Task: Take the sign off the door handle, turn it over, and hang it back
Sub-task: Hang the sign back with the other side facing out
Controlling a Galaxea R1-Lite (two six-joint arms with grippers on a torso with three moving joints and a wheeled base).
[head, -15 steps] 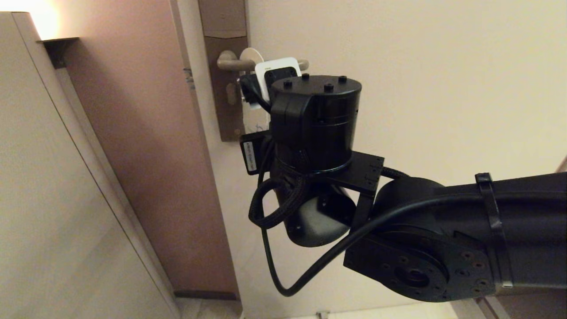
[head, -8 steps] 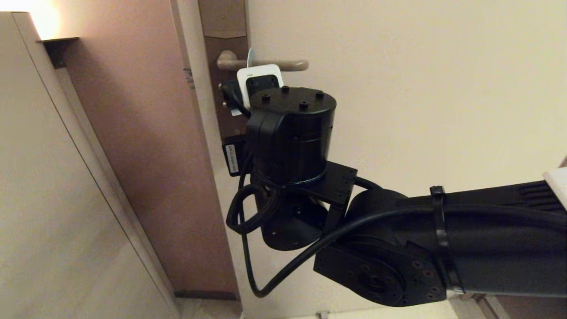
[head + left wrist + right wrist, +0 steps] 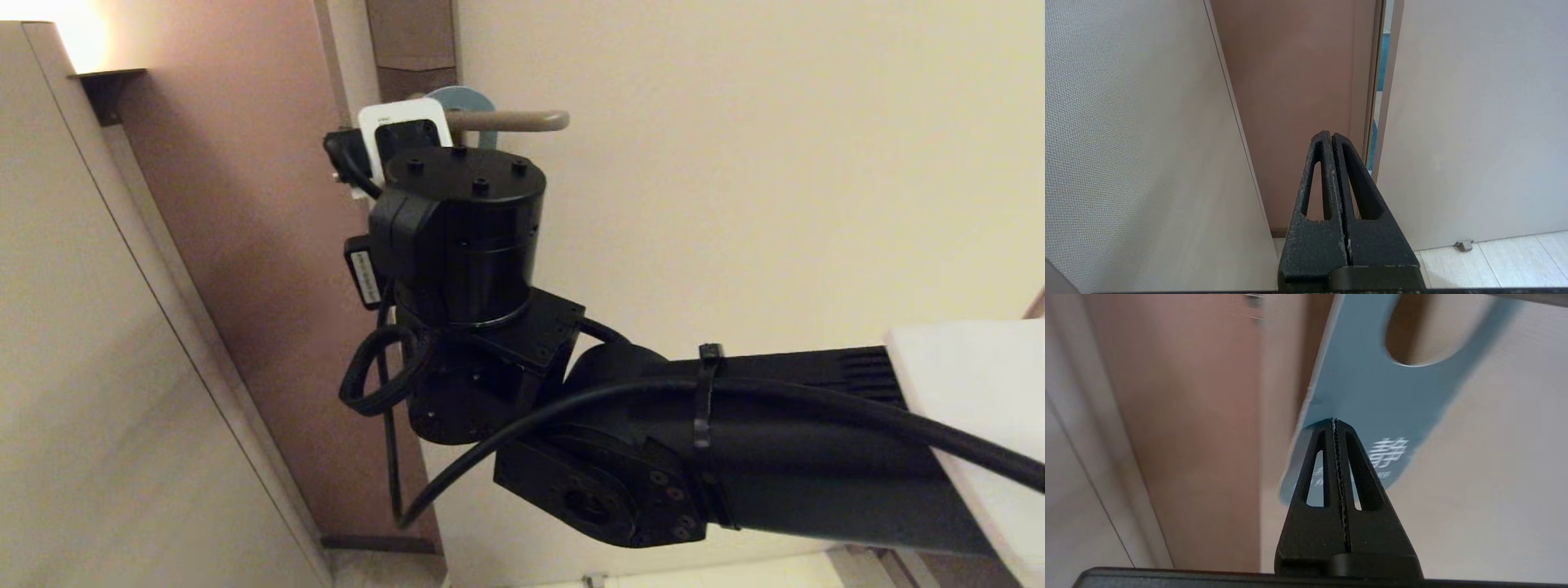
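Observation:
The sign (image 3: 467,95) hangs by its oval hole on the door handle (image 3: 514,121), its blue face towards me. The handle juts right from the brown lock plate (image 3: 412,33). My right wrist covers the lever's root and the sign's lower part in the head view. In the right wrist view my right gripper (image 3: 1334,419) is shut, its tips in front of the tilted blue face of the sign (image 3: 1367,388); I cannot tell whether they touch it. My left gripper (image 3: 1331,134) is shut and empty, low down, facing the door's edge.
The cream door (image 3: 735,204) fills the right side. A brown frame (image 3: 269,245) and a pale wall panel (image 3: 82,327) stand to the left. My right arm (image 3: 735,441) crosses the lower head view. A small door stop (image 3: 1464,245) sits on the floor.
My right arm has swept left along the handle. The sign has swung round on the lever, from white face through edge-on to blue face showing.

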